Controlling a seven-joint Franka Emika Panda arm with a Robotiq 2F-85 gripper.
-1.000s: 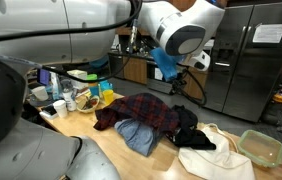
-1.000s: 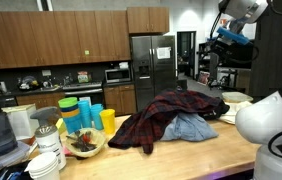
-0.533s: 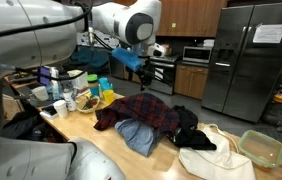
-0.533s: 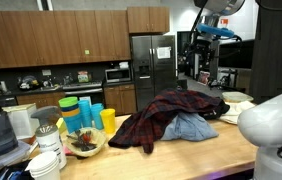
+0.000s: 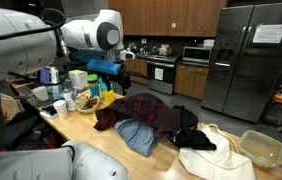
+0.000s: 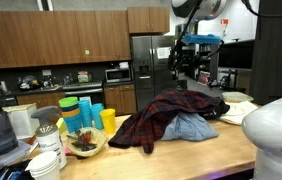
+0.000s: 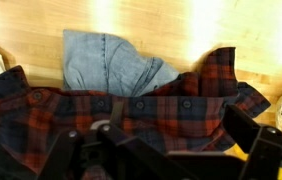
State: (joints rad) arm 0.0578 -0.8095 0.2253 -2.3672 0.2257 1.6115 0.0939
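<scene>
My gripper (image 5: 117,72) hangs in the air with its jaws spread wide and nothing between them. In an exterior view it sits at about 10 o'clock from the plaid shirt (image 5: 139,112), well above the wooden counter (image 5: 93,132) and touching nothing.

In the wrist view the plaid shirt (image 7: 131,108), red and navy, lies crumpled across the lower half. The denim garment (image 7: 106,58) pokes out from under it at 11 o'clock, and bare counter (image 7: 181,25) runs along 12 o'clock.

On the counter, a black cloth (image 5: 191,135) touches the shirt at its 4 o'clock, with a cream bag (image 5: 216,158) and a green container (image 5: 262,148) beyond it. A bowl (image 5: 88,101) and cups (image 6: 86,113) crowd the far end.

The room is a kitchen, with a steel refrigerator (image 5: 251,60), a microwave (image 5: 196,55) and brown wooden cabinets (image 6: 51,40).
</scene>
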